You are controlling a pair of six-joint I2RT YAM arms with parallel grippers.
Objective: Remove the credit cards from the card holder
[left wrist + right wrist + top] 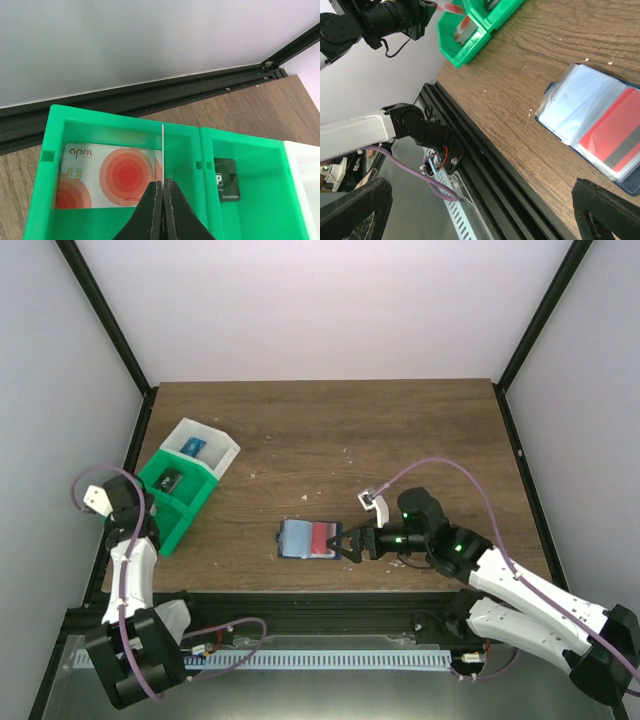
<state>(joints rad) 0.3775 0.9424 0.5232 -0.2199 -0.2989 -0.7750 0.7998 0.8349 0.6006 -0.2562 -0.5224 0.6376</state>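
Trouble could come if my left gripper [163,184], pinched shut on a thin card [163,150] standing on edge over the green bin [100,127], lets go crooked and the card tips out. That pocket has one flat card [120,175], the next a small black thing [227,179]. My right gripper [346,541] is wide open beside the wallet [298,538], red card [615,125] inside.

1. the card holder [298,538] lies open on the wooden table [330,440] near its front edge, a red credit card [324,537] showing in its right panel
2. the right gripper [347,542], jaws spread, sits at the holder's right edge
3. a green bin [178,505] and a white bin [210,445] stand side by side at the left, the left arm [128,560] beside them
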